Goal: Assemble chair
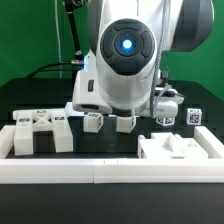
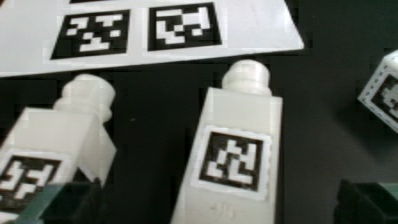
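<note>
Green cloth hangs behind a black table, and the chair is not yet in one piece: its white parts lie loose across that table.

The jaws are spread wide and pinch nothing. Their dark fingertips show at the edges of the wrist view. Below the gap between them lies one chair post, with the second post beside it beyond the left fingertip, close but not touching. Each is a chunky white bar with a rounded peg at one end and a square black-and-white tag on its upper face. Both pegs point toward the marker board, which lies flat just beyond them. Another tagged part is cut off at the frame edge.

In the exterior view the arm fills the middle and hides the jaws. On the exterior view's left lies a wide blocky part. On the exterior view's right stand two small tagged blocks and, nearer the camera, a larger stepped part just behind the long white rail.
</note>
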{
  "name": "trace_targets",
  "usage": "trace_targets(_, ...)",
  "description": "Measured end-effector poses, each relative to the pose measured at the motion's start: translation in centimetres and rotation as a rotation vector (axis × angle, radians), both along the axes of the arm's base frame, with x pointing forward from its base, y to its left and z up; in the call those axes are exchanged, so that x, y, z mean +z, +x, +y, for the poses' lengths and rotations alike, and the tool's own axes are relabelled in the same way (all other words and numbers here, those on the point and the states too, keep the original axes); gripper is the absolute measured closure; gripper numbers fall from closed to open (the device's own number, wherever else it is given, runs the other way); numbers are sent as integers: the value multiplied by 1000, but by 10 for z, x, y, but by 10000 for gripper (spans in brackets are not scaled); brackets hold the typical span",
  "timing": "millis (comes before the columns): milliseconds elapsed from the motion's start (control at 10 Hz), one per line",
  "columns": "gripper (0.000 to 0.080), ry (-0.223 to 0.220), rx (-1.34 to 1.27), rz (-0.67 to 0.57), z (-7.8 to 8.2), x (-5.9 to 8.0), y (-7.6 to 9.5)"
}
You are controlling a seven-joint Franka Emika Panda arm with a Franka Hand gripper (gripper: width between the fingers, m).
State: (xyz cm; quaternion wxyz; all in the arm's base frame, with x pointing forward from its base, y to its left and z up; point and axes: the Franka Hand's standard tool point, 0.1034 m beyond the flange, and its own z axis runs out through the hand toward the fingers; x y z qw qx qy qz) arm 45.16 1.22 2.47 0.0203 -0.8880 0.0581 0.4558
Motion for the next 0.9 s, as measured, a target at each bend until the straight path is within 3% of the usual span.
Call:
trace_targets(600,150,-6,2,-6,-1,-14,-5)
trace_targets(900,150,-9,-1,13,-2,-19,-16)
